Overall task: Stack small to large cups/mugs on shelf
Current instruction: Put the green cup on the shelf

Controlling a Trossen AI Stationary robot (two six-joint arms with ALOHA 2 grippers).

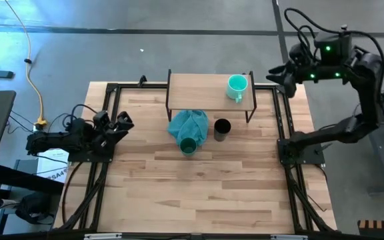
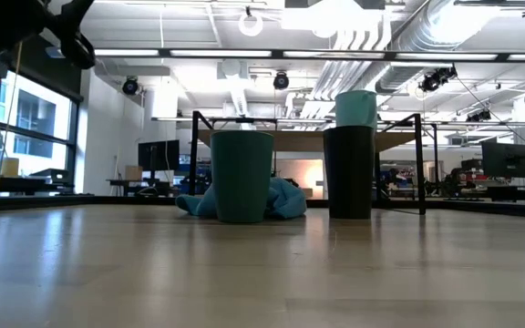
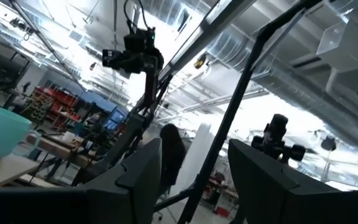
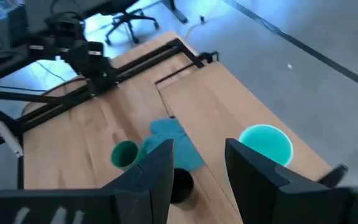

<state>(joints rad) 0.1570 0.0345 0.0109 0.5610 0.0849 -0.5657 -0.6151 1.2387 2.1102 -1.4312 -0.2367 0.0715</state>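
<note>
One turquoise mug (image 1: 237, 85) stands upright on the shelf (image 1: 199, 91); both arms' jaws gape, empty.

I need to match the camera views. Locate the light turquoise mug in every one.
High view: light turquoise mug on the shelf, right end.
Low view: mug above the black cup.
Left wrist view: mug at the edge.
Right wrist view: mug beyond the open fingers.
Shared landmark: the shelf.
</note>
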